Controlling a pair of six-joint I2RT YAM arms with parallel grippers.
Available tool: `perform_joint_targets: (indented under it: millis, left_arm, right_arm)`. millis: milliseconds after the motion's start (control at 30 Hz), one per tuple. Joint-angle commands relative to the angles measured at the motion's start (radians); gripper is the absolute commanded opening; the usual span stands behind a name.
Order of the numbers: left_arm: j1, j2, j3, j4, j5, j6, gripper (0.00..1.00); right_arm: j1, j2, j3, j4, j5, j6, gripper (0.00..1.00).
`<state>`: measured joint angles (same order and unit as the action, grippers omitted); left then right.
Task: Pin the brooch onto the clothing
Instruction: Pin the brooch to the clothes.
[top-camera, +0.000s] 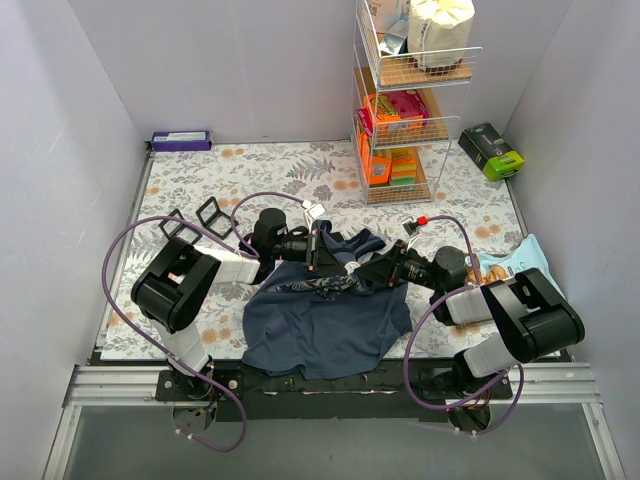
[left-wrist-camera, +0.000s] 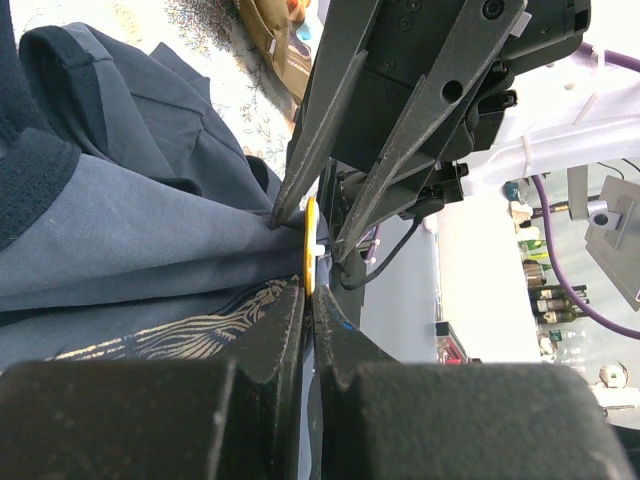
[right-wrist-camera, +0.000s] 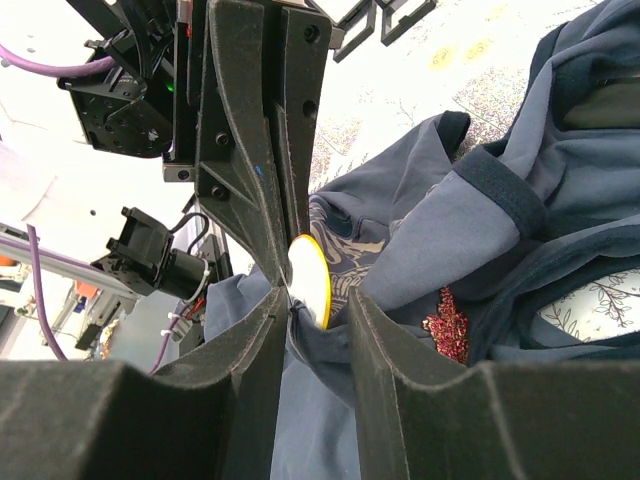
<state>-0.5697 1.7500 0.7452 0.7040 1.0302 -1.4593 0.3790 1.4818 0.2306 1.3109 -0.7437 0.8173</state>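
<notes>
The navy tank top (top-camera: 322, 325) lies crumpled on the floral cloth between the arms, its pale print (left-wrist-camera: 170, 335) showing. My left gripper (top-camera: 318, 252) (left-wrist-camera: 310, 292) is shut on the edge of the brooch (left-wrist-camera: 309, 245), a round disc with a white face and yellow rim (right-wrist-camera: 314, 280), held against a raised fold of the top. My right gripper (top-camera: 362, 270) (right-wrist-camera: 315, 300) is open, its fingers either side of the brooch and that fold. A red glittery patch (right-wrist-camera: 447, 330) sits on the fabric nearby.
A wire shelf rack (top-camera: 405, 100) with packets stands at the back. A green box (top-camera: 492, 150) is at the back right and a purple box (top-camera: 181, 140) at the back left. Two black frames (top-camera: 195, 220) lie left of the top; a pale packet (top-camera: 515, 262) lies right.
</notes>
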Motion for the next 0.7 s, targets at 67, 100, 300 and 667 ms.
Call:
perform_joint_targets:
  millis: [67, 100, 300, 667]
  left_arm:
    - [-0.006, -0.055, 0.0, 0.025, 0.01, 0.004, 0.0]
    - [-0.006, -0.055, -0.001, 0.025, 0.011, 0.004, 0.0]
    - [-0.006, -0.06, -0.001, 0.029, 0.013, 0.001, 0.0]
    - [-0.009, -0.057, -0.001, 0.032, 0.016, -0.001, 0.0]
  right_arm:
    - [-0.011, -0.003, -0.007, 0.266, -0.008, 0.003, 0.38]
    - [-0.012, -0.003, -0.005, 0.264, -0.011, 0.003, 0.38]
    - [-0.012, 0.018, -0.004, 0.275, -0.011, 0.002, 0.38]
    - [-0.011, 0.067, 0.018, 0.303, -0.032, 0.017, 0.34]
